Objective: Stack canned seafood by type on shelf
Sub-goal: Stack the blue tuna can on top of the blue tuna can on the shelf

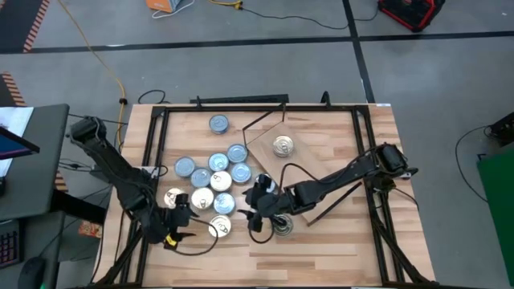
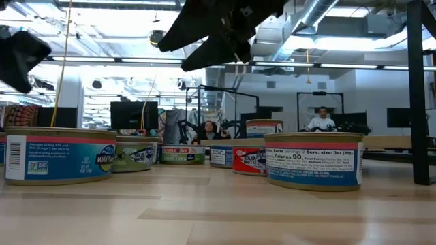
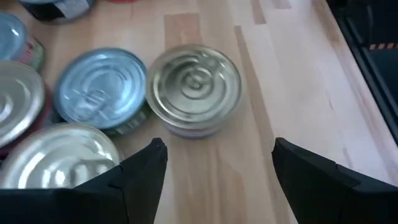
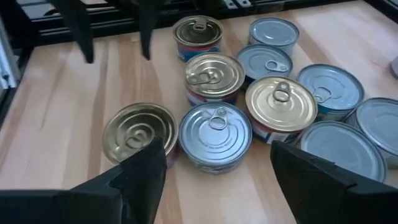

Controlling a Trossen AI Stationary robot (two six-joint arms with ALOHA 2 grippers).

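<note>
Left gripper (image 1: 186, 225): fingers wide, empty, near a gold-lidded tin (image 3: 196, 87). Tins (image 1: 210, 172): clustered on the table (image 1: 337, 249) at centre-left. Right gripper (image 1: 255, 210): wide, empty, beside the cluster. Shelf (image 1: 269, 164): tilted, one tin (image 1: 282, 145) on it.

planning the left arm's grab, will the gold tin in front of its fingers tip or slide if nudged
The gold-lidded tin sits flat and squat, so it likely slides rather than tips. Its smooth metal side may slip between the left gripper, whose open fingers look wide enough. Touching the neighbouring blue-grey tin, it could shove that too.
</note>
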